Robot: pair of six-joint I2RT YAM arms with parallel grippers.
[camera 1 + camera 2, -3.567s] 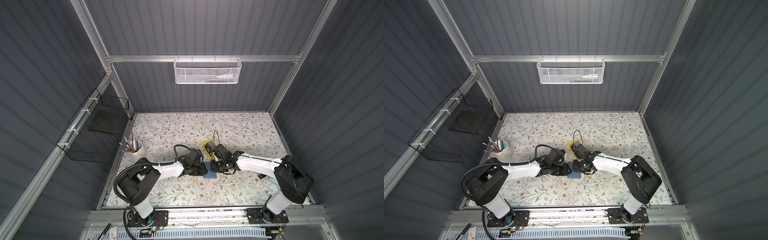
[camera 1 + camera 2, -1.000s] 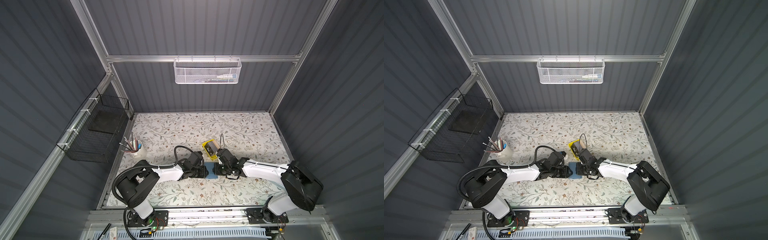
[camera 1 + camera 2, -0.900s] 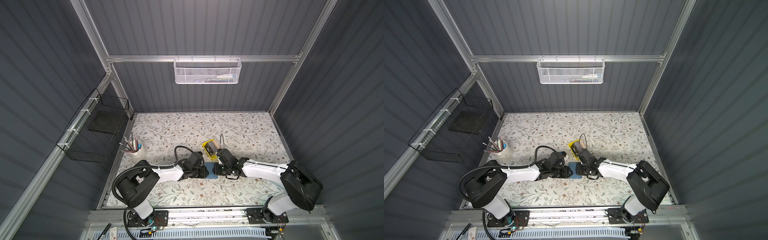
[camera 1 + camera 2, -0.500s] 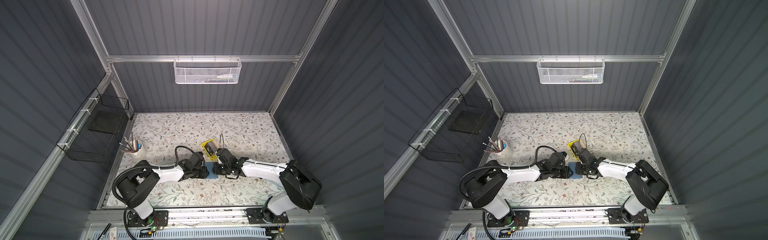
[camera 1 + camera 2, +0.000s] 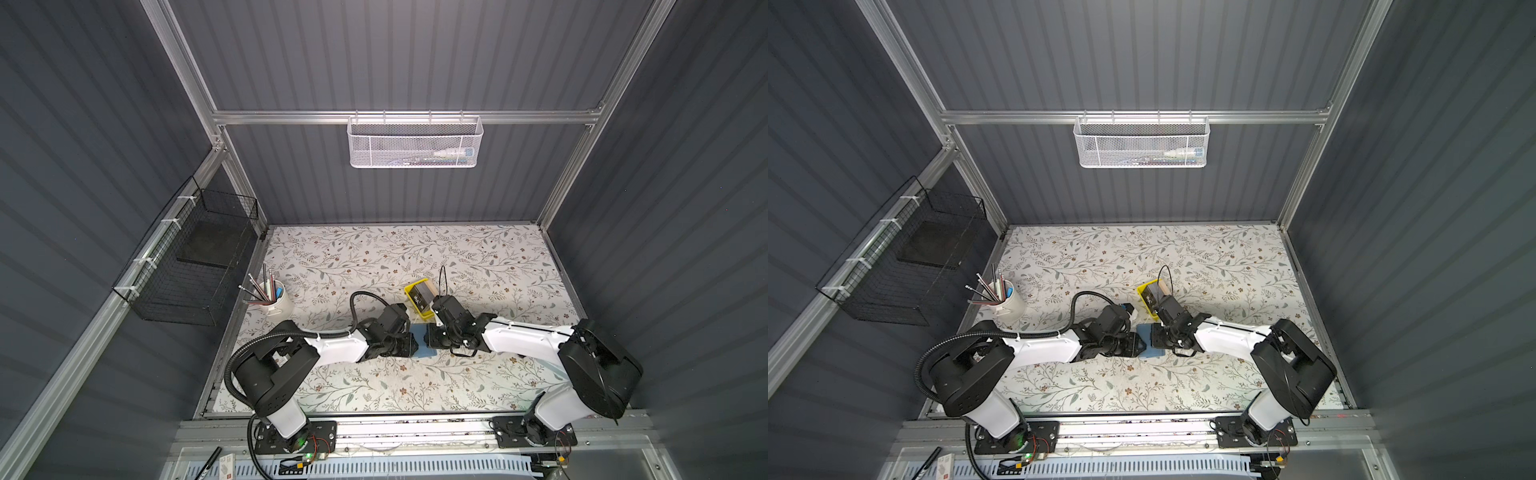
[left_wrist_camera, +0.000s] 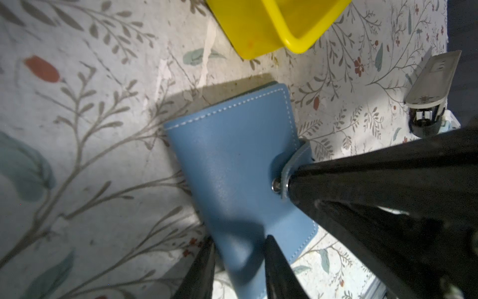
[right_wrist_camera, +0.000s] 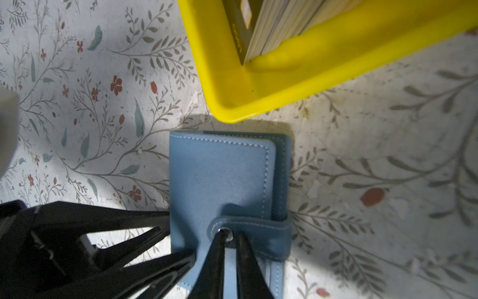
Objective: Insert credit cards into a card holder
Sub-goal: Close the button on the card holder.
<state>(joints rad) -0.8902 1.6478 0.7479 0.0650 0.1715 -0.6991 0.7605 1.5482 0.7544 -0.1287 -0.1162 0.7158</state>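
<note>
The blue card holder (image 7: 219,176) lies closed on the floral table, seen in both top views (image 5: 420,345) (image 5: 1145,344). My left gripper (image 6: 239,259) is shut on its spine edge, one finger on either side of the cover. My right gripper (image 7: 230,236) is shut on the snap tab strap (image 7: 258,230), with its tips at the metal snap, and the strap end stands slightly lifted. The credit cards (image 7: 271,23) stand on edge as a stack in the yellow tray (image 7: 284,98), just behind the holder. The front card is black (image 5: 419,296).
A white cup of pens (image 5: 276,305) stands at the table's left edge. A black wire basket (image 5: 195,266) hangs on the left wall, and a white mesh basket (image 5: 415,143) hangs on the back wall. The yellow tray's corner (image 6: 271,26) lies close to the holder.
Since the earliest frames my right arm has moved only slightly, its gripper staying at the holder. Over the last second both grippers stay almost still.
</note>
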